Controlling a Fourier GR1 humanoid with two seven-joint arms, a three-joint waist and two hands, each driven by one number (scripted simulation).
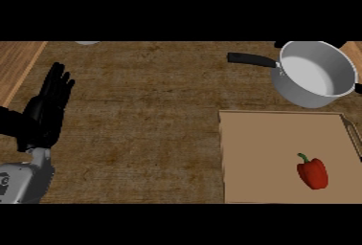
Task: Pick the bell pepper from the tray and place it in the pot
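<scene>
A red bell pepper (312, 173) with a green stem lies on the tan tray (262, 148) at the lower right, near the tray's right side. A silver pot (314, 72) with a black handle stands beyond the tray at the upper right, and nothing shows inside it. My left hand (48, 109) rests at the left edge of the counter, fingers straight and pointing up, far from the tray. It holds nothing. The right hand shows nowhere in the head view.
The tray has a raised rim and a handle on its right side (354, 139). A lighter wooden strip (17, 67) runs along the counter's far left. A small pale object (87, 42) peeks in at the top edge.
</scene>
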